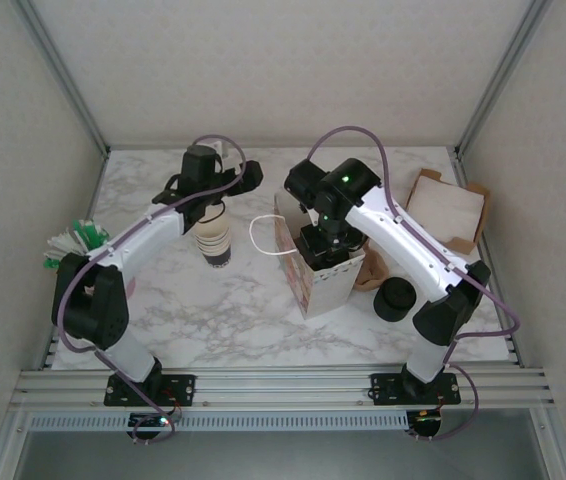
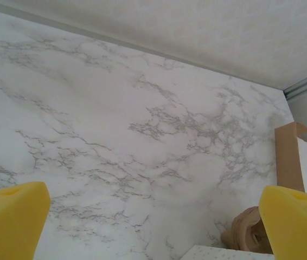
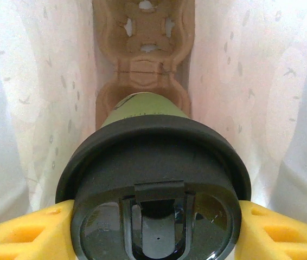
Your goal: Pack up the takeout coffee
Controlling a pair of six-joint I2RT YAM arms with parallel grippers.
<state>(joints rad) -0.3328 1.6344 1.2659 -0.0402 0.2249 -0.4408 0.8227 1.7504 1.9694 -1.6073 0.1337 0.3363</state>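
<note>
Two claws, two jobs.

Right claw point(image 3: 153, 235): pinching the takeout coffee point(image 3: 152, 162) at its black lid, one yellow pad on either side. The cup hangs upright, sip slot toward my camera. Gripping at the top keeps my fingers above the cup's body, which I judge suits a narrow drop.

Where the cup is: down inside the white paper bag point(image 3: 39, 92), with the walls close on both sides. A brown pulp carrier point(image 3: 142, 49) lies on the bag's floor. The cup's foot sits at or just over the nearer well; I cannot tell if they touch.

Next, as I judge it: settle into that well, then release. The risks are a tilt or a pad snagging the bag wall.

Left claw point(image 2: 153, 227): spread wide, holding nothing, over the bare marble table point(image 2: 115, 119) off to the bag's side, probably to leave room.
</note>
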